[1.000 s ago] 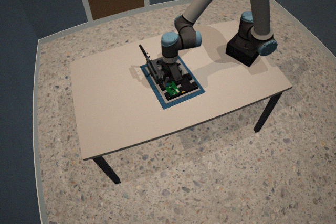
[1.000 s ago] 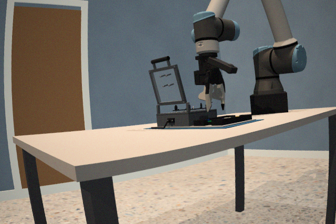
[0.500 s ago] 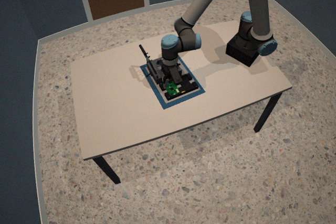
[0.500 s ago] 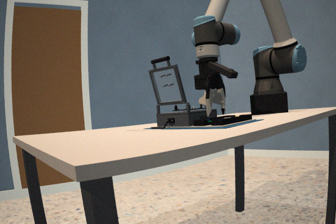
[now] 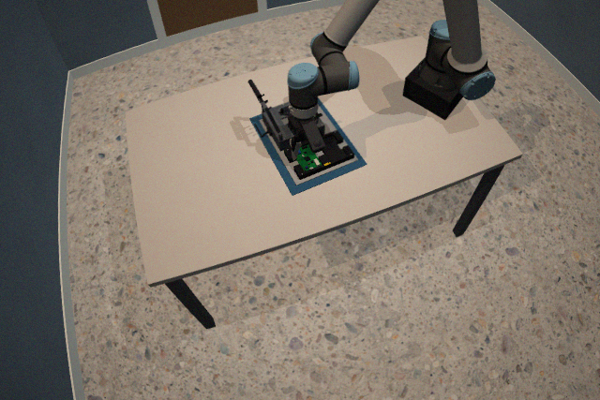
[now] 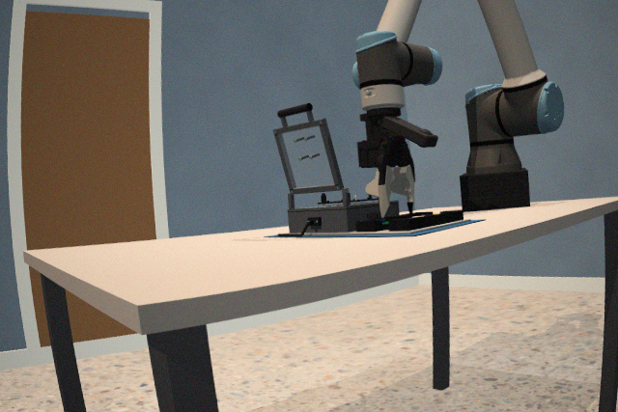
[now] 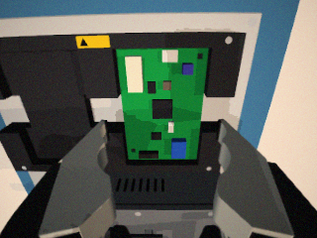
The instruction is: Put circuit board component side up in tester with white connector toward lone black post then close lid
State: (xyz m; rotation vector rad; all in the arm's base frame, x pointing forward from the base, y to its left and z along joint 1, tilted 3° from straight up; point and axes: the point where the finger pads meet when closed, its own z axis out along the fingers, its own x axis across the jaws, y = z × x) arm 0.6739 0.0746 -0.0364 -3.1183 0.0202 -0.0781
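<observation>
The green circuit board [image 7: 161,104] [image 5: 306,159] lies flat, component side up, in the black tray [image 7: 50,74] [image 5: 338,143]. Its white connector [image 7: 134,74] is at the end far from the wrist camera. My gripper [image 7: 161,121] [image 5: 305,146] [image 6: 396,206] is open, low over the tray. Its two fingers stand on either side of the board's near end and hold nothing. The grey tester [image 6: 324,215] [image 5: 278,125] stands beside the tray with its lid [image 6: 330,148] raised nearly upright. The tester's pins and the lone black post are too small to make out.
Tray and tester rest on a blue mat [image 5: 295,187] [image 7: 277,59] in the middle of the table [image 5: 193,183]. The raised lid with its handle [image 6: 294,109] stands close to the left of my wrist. The arm's base [image 5: 431,90] is at the table's back right.
</observation>
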